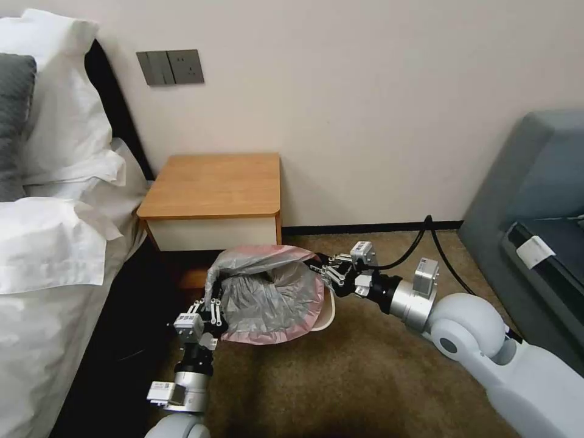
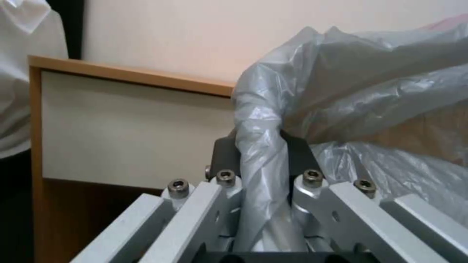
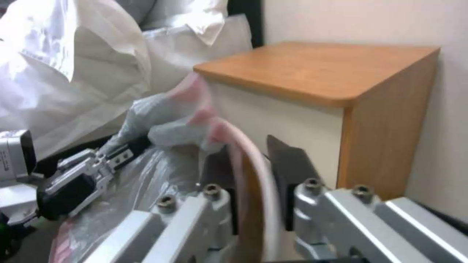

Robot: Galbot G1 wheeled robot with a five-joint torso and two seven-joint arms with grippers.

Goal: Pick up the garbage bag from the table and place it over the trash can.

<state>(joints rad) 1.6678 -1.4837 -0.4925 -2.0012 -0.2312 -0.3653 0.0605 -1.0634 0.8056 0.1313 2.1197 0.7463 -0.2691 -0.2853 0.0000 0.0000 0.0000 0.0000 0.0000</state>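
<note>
While your two arms reach low over the carpet in front of the tabletop [image 1: 213, 185], the garbage bag [image 1: 267, 292] hangs stretched between them above the trash can [image 1: 326, 313], covering most of it. Your left pincer [image 1: 214, 304], forearm rising from below, is clenched on a gathered fold of grey plastic. Your right pincer [image 1: 321, 271], arm extended from the right with the wrist level, is clenched on the bag's pink rim.
</note>
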